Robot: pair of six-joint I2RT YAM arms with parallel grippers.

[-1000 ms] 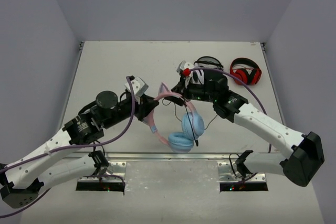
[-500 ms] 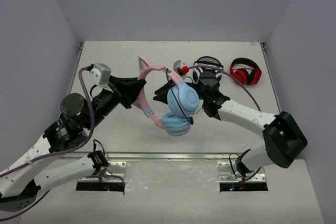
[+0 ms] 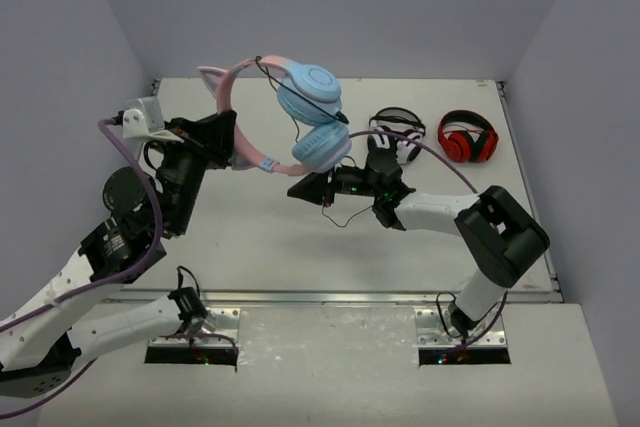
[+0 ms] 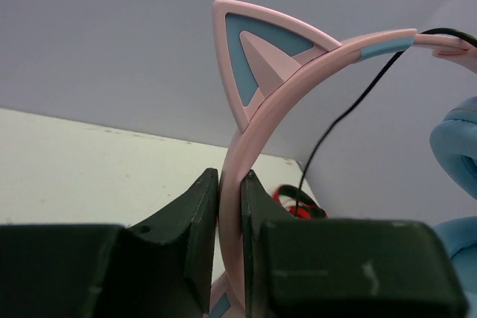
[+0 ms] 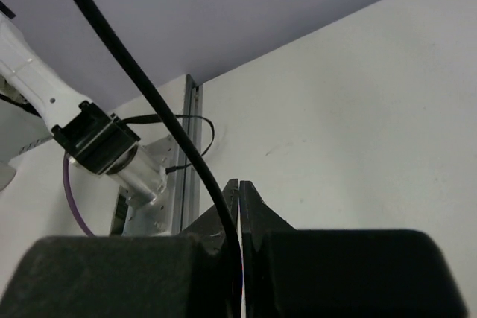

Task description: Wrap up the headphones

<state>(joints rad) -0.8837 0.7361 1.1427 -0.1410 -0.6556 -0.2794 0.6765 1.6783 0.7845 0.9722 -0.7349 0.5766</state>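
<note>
Here's the pale table (image 3: 250,237) filling the middle of the overhead frame, and above its upper left the left arm (image 3: 130,237) hoists the headphones (image 3: 310,92) clear into the air, pink band arched, blue cups hanging toward centre frame, while the white-and-black pair (image 3: 395,132) and the red-and-black pair (image 3: 467,137) sit at upper right. The right arm (image 3: 450,212) reaches low across the centre. The left gripper (image 4: 230,184) is clamped on the headband just below the cat ear (image 4: 257,57), and the right gripper (image 5: 239,184) is pinched tight on the thin black cable (image 5: 149,94). This looks like winding in progress. To do it well, I'd say, the left should hold the band firm while the right feeds the cable taut, laying each turn next to the last, with no slack to slip off the cups. Only the overhead view shows the cable running down from band to pinch. Only the left wrist view shows the band seated flush between the fingers, and only the right wrist view confirms that the cable really sits in the jaws
</note>
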